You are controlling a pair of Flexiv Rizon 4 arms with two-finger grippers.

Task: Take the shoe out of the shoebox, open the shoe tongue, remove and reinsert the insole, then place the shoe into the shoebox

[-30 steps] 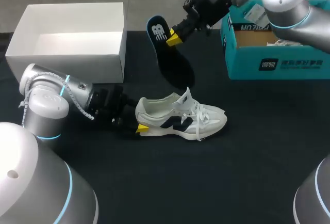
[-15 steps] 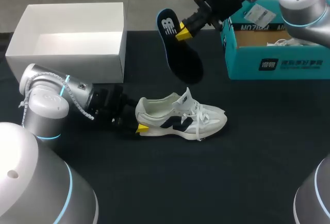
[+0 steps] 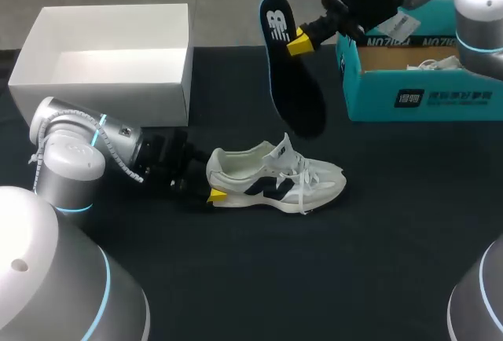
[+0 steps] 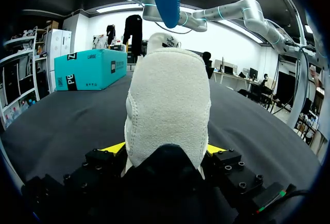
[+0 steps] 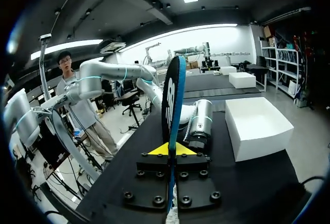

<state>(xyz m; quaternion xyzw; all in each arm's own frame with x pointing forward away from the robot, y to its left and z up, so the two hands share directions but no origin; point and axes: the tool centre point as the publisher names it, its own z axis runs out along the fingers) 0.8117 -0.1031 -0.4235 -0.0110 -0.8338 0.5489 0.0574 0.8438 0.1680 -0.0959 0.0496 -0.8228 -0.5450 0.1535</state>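
The white and navy shoe (image 3: 275, 180) stands on its sole on the black table, toe toward the right. My left gripper (image 3: 211, 182) is shut on its heel; in the left wrist view the heel (image 4: 167, 100) fills the space between the yellow tips of this gripper (image 4: 165, 149). My right gripper (image 3: 299, 44) is shut on the dark insole (image 3: 291, 66) near its heel end and holds it in the air above and behind the shoe, toe end hanging down. In the right wrist view the insole (image 5: 172, 95) stands edge-on between that gripper's (image 5: 170, 150) tips.
A white open box (image 3: 110, 50) stands at the back left, just behind my left arm. The teal shoebox (image 3: 416, 89) stands at the back right, with paper and laces inside. Black table (image 3: 314, 278) spreads in front of the shoe.
My right gripper has carried the insole up and to the right, toward the teal shoebox. The left gripper and the shoe have stayed still.
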